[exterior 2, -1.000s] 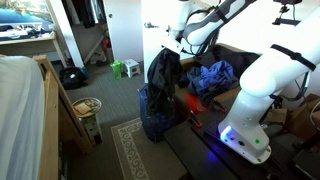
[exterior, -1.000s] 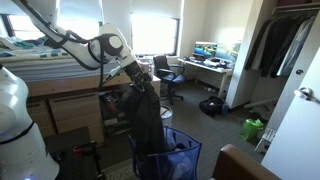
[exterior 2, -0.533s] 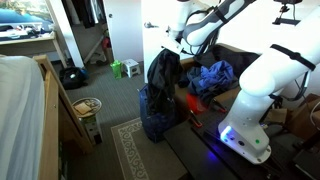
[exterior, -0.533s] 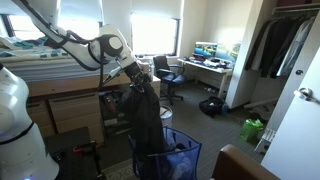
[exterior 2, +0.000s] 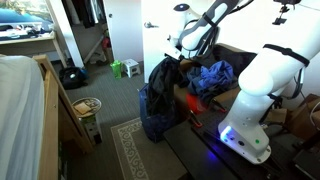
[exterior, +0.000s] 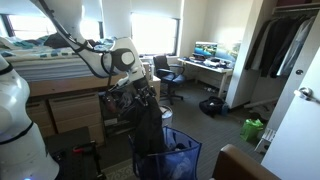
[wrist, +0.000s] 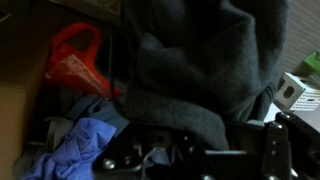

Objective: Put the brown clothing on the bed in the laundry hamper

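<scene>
The brown clothing looks dark grey-brown and hangs in a long bundle from my gripper in both exterior views [exterior: 148, 122] [exterior 2: 160, 85]. Its lower end sinks into the blue mesh laundry hamper [exterior: 190, 155], which also shows in an exterior view [exterior 2: 150, 118]. My gripper [exterior: 138, 92] [exterior 2: 178, 55] is directly above the hamper and shut on the top of the garment. In the wrist view the clothing [wrist: 200, 60] fills the upper middle of the frame and runs down between the gripper's fingers [wrist: 200, 150].
The bed [exterior: 40, 65] with wooden drawers below stands behind the arm. A red bag [wrist: 75, 60] and blue clothes [wrist: 85, 145] lie below. A desk with an office chair [exterior: 165, 72] is at the back. A green item [exterior: 253, 128] lies on the floor.
My arm has dropped lower and shifted slightly, taking the clothing further down into the hamper. The garment stays in the gripper.
</scene>
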